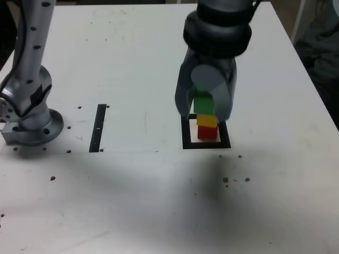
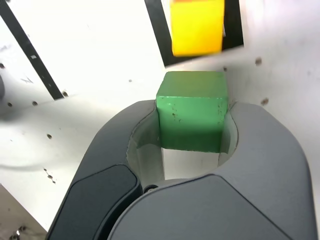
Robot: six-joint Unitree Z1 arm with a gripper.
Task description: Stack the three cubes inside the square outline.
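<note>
Jaws of the gripper [image 2: 192, 125] clamp the green cube [image 2: 191, 117] by opposite flat faces, above the yellow cube [image 1: 207, 121] on red [image 1: 207, 132] inside the outline [image 1: 206, 144]; it looks light, rigid, smooth.

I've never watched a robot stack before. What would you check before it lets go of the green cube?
1. Gripper clamped on green cube: ok.
2. Yellow cube sits on red cube: ok.
3. Both stand inside the square outline: ok.
4. Green cube over the yellow one: ok in the exterior view; the wrist view shows it short of the yellow cube.
5. Green cube resting on yellow: cannot tell.
6. Table near the stack free of obstacles: ok.
</note>
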